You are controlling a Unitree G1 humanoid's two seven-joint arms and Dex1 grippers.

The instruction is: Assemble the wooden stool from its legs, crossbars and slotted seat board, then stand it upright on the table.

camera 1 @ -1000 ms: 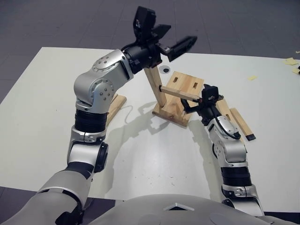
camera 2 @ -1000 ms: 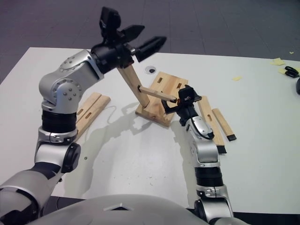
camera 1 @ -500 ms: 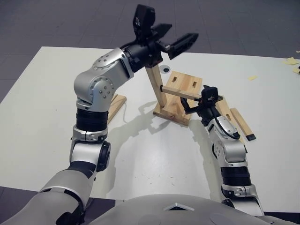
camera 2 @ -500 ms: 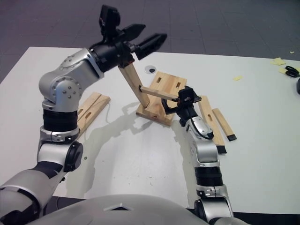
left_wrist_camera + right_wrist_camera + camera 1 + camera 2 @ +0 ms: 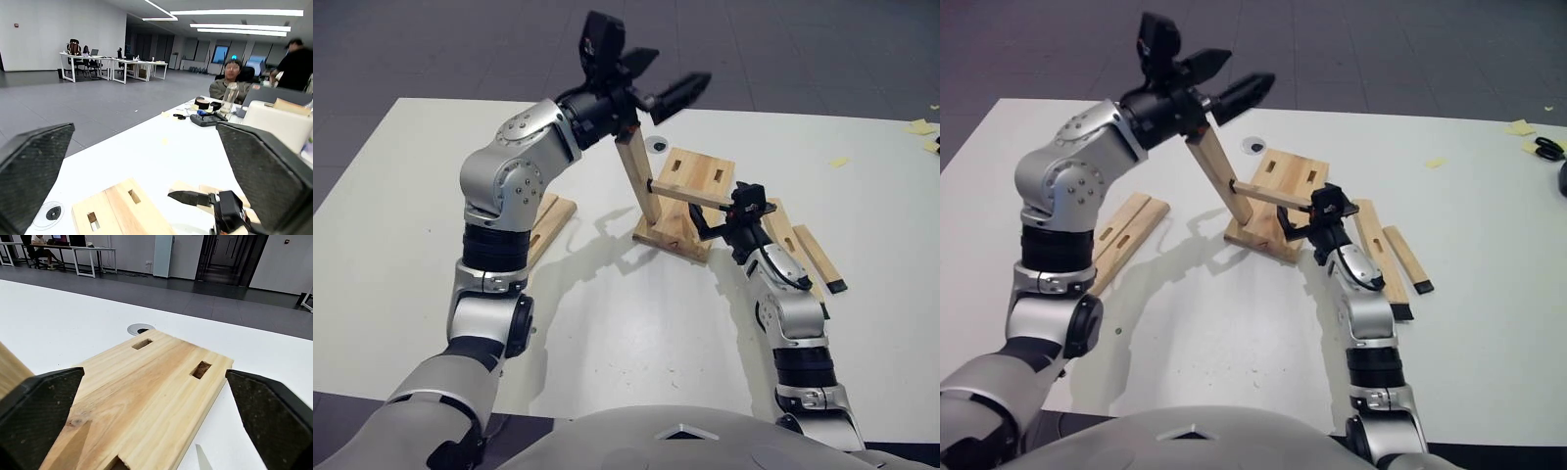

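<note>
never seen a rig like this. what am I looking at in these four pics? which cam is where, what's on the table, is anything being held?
It is a humanoid robot with two arms, each ending in a two-finger gripper. Two pictures come from the stereo camera on its head, looking down over the arms. The other two come from cameras on the wrists, so the dark wedges at their edges are that gripper's own fingers.

On the white table sits the slotted seat board. One leg stands up out of it, tilted, with a crossbar sticking out of the leg's side. Loose wooden pieces lie on the robot's left, others on its right.

The left gripper is open at the leg's top. The right gripper is open by the crossbar's free end. Neither is clamped on anything.
</note>
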